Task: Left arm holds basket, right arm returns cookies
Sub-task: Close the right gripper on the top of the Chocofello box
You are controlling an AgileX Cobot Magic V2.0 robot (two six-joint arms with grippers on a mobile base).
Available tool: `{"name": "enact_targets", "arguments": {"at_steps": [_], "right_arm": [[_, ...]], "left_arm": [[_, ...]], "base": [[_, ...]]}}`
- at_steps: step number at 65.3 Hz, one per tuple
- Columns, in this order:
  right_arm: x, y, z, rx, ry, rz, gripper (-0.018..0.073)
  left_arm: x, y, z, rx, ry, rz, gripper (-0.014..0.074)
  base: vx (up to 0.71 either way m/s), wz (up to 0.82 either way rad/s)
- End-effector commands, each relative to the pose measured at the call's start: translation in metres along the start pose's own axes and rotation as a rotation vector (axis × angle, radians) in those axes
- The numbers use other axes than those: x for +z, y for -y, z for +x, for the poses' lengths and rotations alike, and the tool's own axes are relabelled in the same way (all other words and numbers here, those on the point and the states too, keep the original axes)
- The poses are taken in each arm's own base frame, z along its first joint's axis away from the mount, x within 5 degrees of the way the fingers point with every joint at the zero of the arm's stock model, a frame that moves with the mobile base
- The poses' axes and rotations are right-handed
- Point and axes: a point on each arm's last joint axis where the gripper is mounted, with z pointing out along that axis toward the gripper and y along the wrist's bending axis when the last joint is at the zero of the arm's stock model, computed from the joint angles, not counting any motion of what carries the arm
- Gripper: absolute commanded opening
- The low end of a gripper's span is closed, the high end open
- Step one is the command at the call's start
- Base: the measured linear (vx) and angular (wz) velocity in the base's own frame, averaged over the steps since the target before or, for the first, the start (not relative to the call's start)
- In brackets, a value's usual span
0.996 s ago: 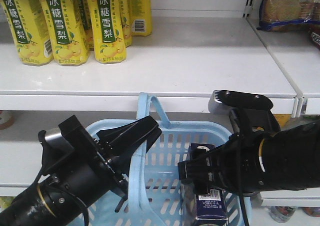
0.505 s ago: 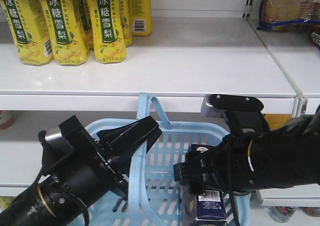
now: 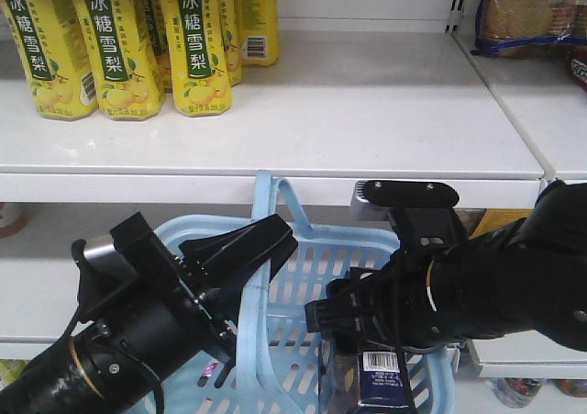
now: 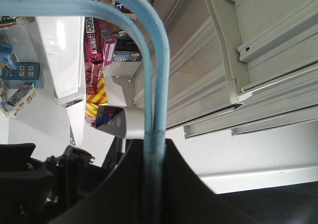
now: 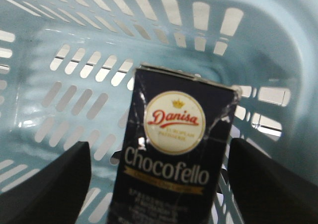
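White shelf (image 3: 367,111) runs above and beyond both sets of jaws. Yellow bottles (image 3: 115,56) with green labels stand upright in a cluster on it, up-left of the left jaws. Adjoining shelf section (image 3: 550,102), up-right of the right jaws, carries a biscuit pack (image 3: 527,15).

Upper white shelf (image 3: 367,111): yellow drink bottles (image 3: 110,47) in a row at back left, green labels with Chinese characters, upright, touching each other. Neighbouring bay at right: cracker pack (image 3: 532,10), blue band across its top, partly cut off by the frame. Lower level, bottom right: bottle tops (image 3: 518,391), blurred. Left wrist view: pink boxes (image 4: 97,50) stacked beside a red-and-yellow striped pack (image 4: 94,97); blue carton (image 4: 20,75) at the left edge; grey shelf rails (image 4: 248,60) fill the right side.
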Motion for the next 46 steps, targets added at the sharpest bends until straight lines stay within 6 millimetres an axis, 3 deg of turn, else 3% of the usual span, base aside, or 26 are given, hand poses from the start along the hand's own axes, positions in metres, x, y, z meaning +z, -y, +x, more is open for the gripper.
{"name": "enact_targets", "arguments": {"at_steps": [1, 12, 23, 46], "right_arm": [[-0.0077, -0.0043, -0.0092, -0.027, 0.062, -0.022, 0.0529], [-0.0031, -0.0046, -0.0094, -0.028, 0.050, -0.014, 0.0489], [-0.0027, -0.0043, -0.0094, -0.031, 0.048, -0.009, 0.0389], [-0.0027, -0.0038, -0.0094, -0.035, 0.048, -0.003, 0.0016]], "left_arm": [[0.0008, 0.0313, 0.0008, -0.010, 0.003, 0.242, -0.0003], [0.0008, 0.0313, 0.0008, -0.010, 0.003, 0.242, -0.0003], [0.0008, 0.0313, 0.0008, -0.010, 0.003, 0.242, -0.0003], [0.0008, 0.0313, 0.0008, -0.010, 0.003, 0.242, -0.0003]], "base": [[0.00, 0.00], [0.00, 0.00], [0.00, 0.00], [0.00, 0.00]]}}
